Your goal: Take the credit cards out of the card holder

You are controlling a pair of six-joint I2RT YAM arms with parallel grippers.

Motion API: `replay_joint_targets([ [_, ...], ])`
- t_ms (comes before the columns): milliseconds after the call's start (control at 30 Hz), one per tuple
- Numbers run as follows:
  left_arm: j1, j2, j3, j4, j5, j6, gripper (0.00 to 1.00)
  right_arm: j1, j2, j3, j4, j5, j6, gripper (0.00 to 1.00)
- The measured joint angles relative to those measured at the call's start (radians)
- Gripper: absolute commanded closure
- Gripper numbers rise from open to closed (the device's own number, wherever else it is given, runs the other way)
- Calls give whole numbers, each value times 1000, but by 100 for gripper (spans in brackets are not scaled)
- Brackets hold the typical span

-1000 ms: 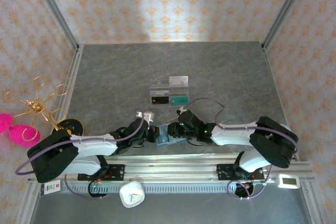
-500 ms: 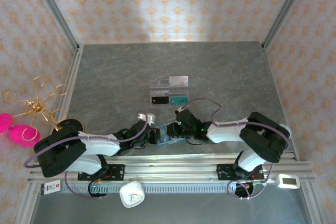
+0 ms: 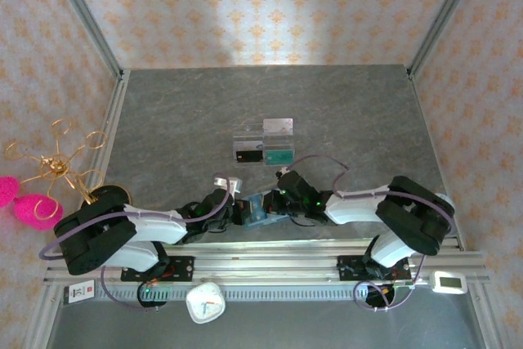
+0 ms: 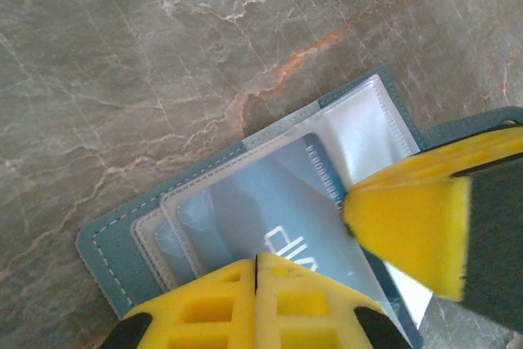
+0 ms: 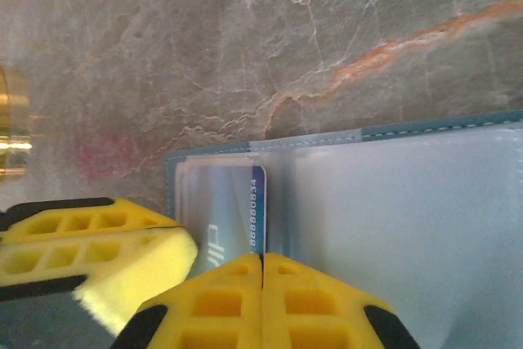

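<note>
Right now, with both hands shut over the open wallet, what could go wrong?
The right hand may have pinched a clear sleeve along with the blue card, so pulling could drag the wallet. The left hand sits close by; the two hands could bump.

The top camera looks steeply down from above and behind the arm bases, far enough back to take in the whole table (image 3: 188,112). Both wrist cameras sit close over the open card holder (image 4: 368,124), viewing it from opposite sides.
</note>
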Motion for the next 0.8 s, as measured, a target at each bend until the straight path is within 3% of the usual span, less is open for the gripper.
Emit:
replay_joint_targets([
  [467,-22,-124,39,-97,3,38,100,-18,-57,-78,14,28,19,100],
  [800,-47,71,103,-83,-6,48,100,-18,-57,-81,29,24,19,97],
])
